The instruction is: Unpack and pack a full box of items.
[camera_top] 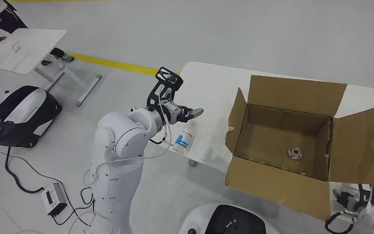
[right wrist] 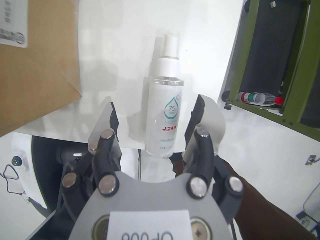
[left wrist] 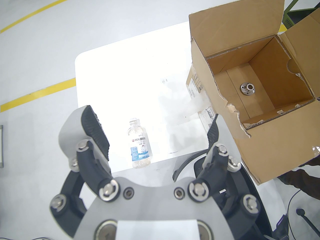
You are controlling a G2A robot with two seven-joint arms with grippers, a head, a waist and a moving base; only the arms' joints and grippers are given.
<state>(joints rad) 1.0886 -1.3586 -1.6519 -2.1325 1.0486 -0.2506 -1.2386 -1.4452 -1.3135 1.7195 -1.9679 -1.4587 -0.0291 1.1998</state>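
We log: our left gripper (left wrist: 152,114), fingers spread and empty, over the small bottle (left wrist: 140,146) at the table (left wrist: 120,76) edge; our right gripper (right wrist: 156,104) splayed astride the lying spray bottle (right wrist: 163,96); both seemingly unpacked from the open box (left wrist: 272,141), a metal ring (left wrist: 247,88) inside.

A green rack (right wrist: 262,111) holds a red-capped bottle (right wrist: 260,98) (lying down); a yellow line (camera_top: 117,63) crosses the grey floor.
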